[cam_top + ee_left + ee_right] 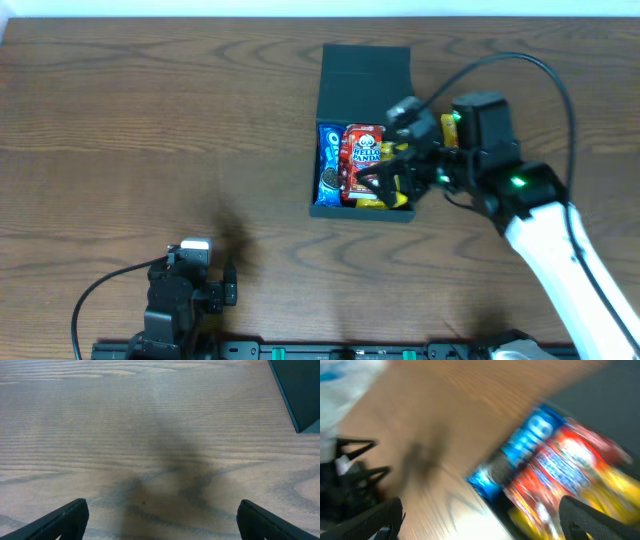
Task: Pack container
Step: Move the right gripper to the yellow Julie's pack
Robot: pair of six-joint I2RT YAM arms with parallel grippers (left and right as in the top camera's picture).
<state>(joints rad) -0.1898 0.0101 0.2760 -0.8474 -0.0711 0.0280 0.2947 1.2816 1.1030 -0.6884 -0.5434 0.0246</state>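
Three snack packets lie in the container point(362, 213) directly beneath the right gripper point(392, 172), whose jaws are spread wide and hold nothing: blue point(328, 165), red point(362, 158), yellow point(398, 190). Left gripper point(162, 527): equally wide and empty, with the container well ahead to its right. Risks: a right finger may catch the yellow packet and drag it out, and the open lid point(365, 72), just beyond that gripper, may jam on a packet standing proud.

**Both grippers spread wide**

The left arm point(165, 310) sits folded at the near left edge. Its left gripper point(161, 512) hangs low and faces far, jaws fully apart. The right arm point(545, 225) reaches from the near right toward the middle. The right gripper point(393, 150) points left, jaws equally wide.
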